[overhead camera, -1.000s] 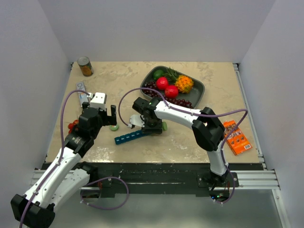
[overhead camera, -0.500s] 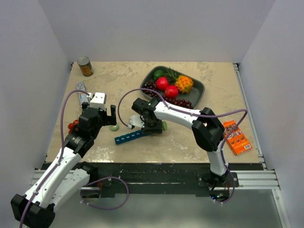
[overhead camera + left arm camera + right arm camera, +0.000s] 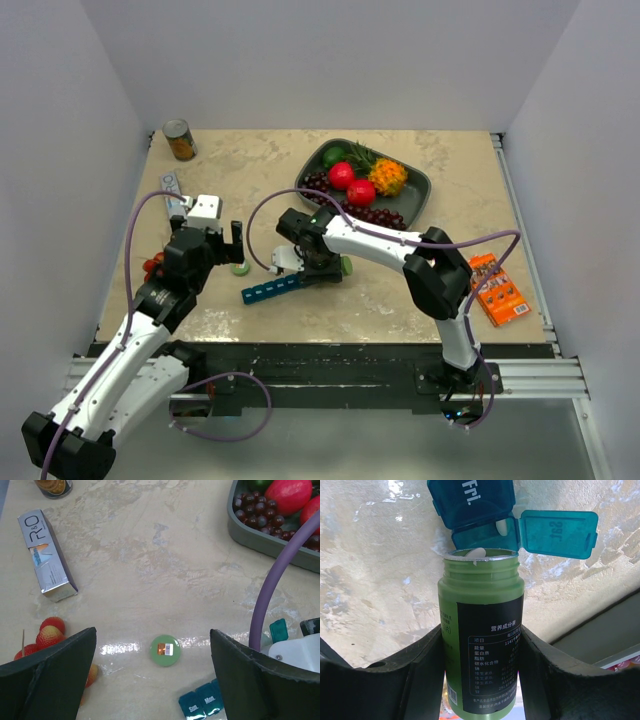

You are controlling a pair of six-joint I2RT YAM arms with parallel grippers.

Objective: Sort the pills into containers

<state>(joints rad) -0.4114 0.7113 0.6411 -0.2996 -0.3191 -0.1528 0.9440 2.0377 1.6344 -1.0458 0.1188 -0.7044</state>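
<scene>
Marbled beige tabletop, white walls on three sides. Teal pill organizer lies at an angle near the table's middle, just in front of the right arm's wrist. Right gripper is clamped around the label of a green pill bottle, tipped mouth-first at the end compartment, whose lid stands flipped open. One white pill sits at the bottle's lip; another lies inside the compartment. Left gripper hangs spread wide and empty above the green cap. Bottle looks like light, stiff, smooth plastic, so a mid-body hold seems right. Strip is probably light enough to skid if bumped, its hinges thin; pills likely roll. Bottle's contents are unseen. Closed lids hide the other compartments, and the arm covers the strip's far end from above.
</scene>
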